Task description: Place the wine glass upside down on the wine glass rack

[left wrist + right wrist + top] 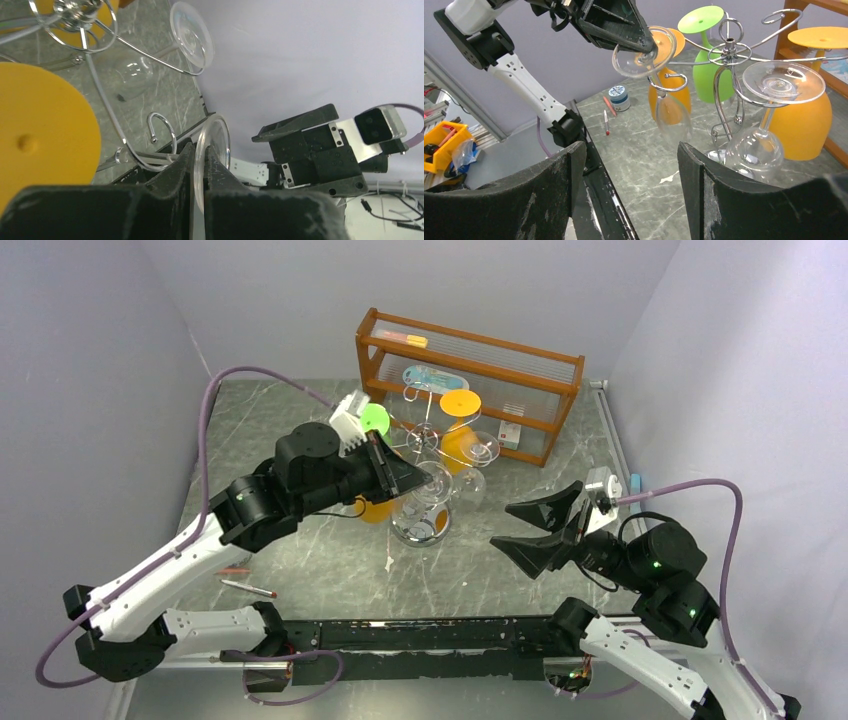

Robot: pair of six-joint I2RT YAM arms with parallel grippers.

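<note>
clear glass, held upside down: the wine glass (672, 120) hangs bowl-down with its round foot (636, 57) pinched flat between the fingers of the left gripper (200, 165). it is up at the near side of the wine glass rack (729, 50), with its stem right at one of the curled chrome hooks (667, 82). i cannot tell whether the wire is carrying it. another clear glass (754, 150) hangs inverted from the rack, along with a green one (706, 75) and orange ones (796, 125). the right gripper (502, 525) hovers well apart to the right above the grey marbled tabletop (300, 430), jaws spread wide and holding nothing. a brown wooden shelf (470, 360) stands behind the rack.
</note>
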